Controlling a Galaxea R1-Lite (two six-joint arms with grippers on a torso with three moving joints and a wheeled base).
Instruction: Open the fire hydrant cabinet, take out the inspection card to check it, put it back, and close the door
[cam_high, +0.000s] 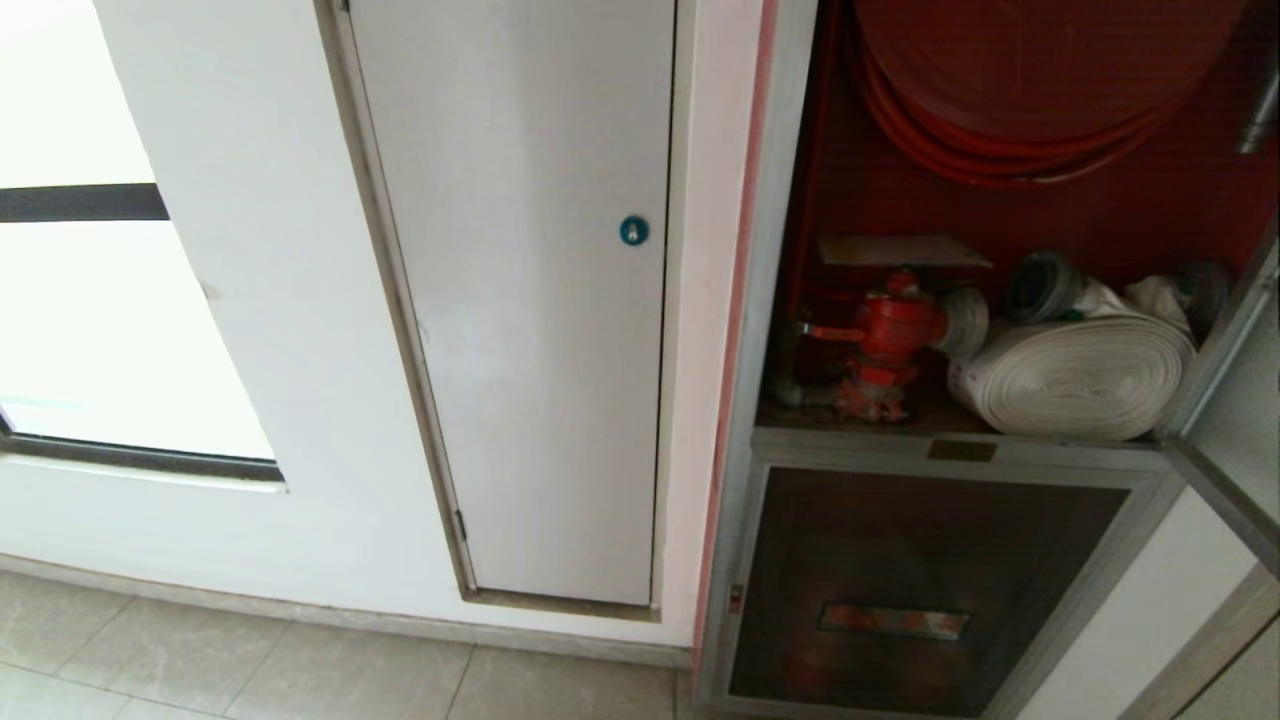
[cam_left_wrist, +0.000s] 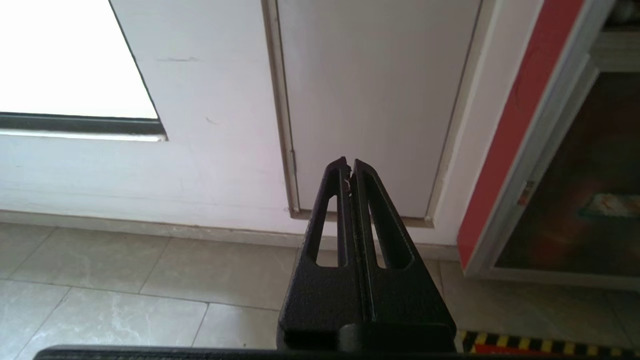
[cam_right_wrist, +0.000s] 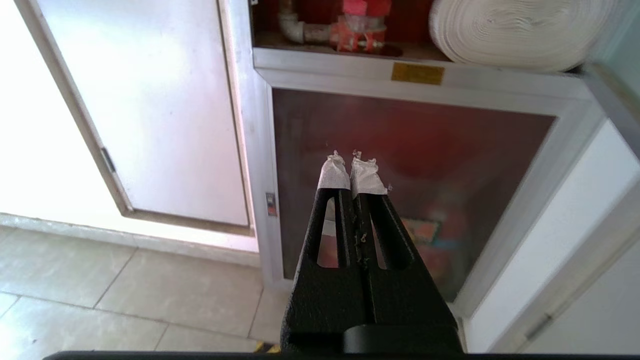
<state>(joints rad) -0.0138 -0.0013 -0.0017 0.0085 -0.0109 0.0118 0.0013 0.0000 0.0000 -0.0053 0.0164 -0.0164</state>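
Wall (cam_high: 280, 330) white, with a bright window (cam_high: 80, 330) at the left and a plain white door panel (cam_high: 530, 330) with a round blue lock (cam_high: 633, 231) beside it. Fire hydrant cabinet (cam_high: 770, 300) stands at the right, upper compartment exposed: red interior, red hose coil (cam_high: 1010, 120) at top, red valve (cam_high: 890, 340) on the compartment floor at left, white rolled hose (cam_high: 1075, 375) touching it on the right. Door (cam_high: 1225, 400) of that compartment is swung out at the right edge, its silver frame and part of its glass pane visible. Lower compartment door (cam_high: 930, 590) is dark tinted glass in aluminium frame, shut, small brass plate (cam_high: 962, 450) above it. Inspection card (cam_high: 900, 250) looks like the pale flat sheet lying just above the valve inside the cabinet; print not readable. Floor (cam_high: 250, 660) grey tile. Left pincer (cam_left_wrist: 349, 167) closed, empty, pointing at the base of the white panel. Right pincer (cam_right_wrist: 350, 162) closed, empty, white-taped tips, facing the lower glass door, apart from it
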